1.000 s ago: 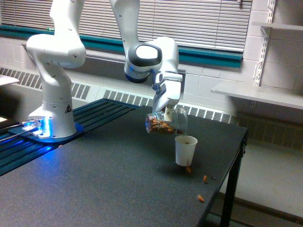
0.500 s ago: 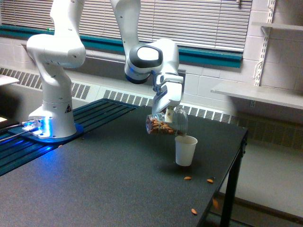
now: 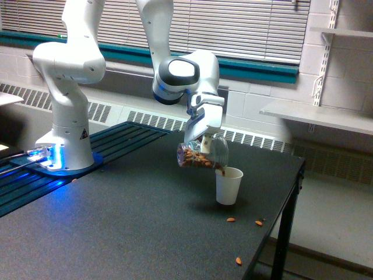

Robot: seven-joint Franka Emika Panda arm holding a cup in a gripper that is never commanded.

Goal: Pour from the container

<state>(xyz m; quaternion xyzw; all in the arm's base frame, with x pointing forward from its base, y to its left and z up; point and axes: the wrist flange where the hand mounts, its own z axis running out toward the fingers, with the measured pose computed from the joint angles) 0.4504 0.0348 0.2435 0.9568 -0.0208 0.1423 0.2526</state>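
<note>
In the exterior view the clear plastic container (image 3: 201,154) lies tipped on its side in the air, brown nut-like pieces filling it. My gripper (image 3: 204,140) is shut on it from behind. Its mouth points to the exterior view's right and slightly down, just over the rim of a white paper cup (image 3: 228,186) standing upright on the dark table (image 3: 116,227). A few brown pieces show at the container's mouth, right at the cup's rim.
Three spilled brown pieces (image 3: 231,220) lie on the table near its edge at the exterior view's right. The arm's white base (image 3: 64,146) stands on a blue-lit platform at the left. A radiator, a window with blinds and wall shelves stand behind.
The container has shifted slightly left and tipped a little more over the cup. Pieces that were bouncing by the cup's foot now lie still farther out on the table.
</note>
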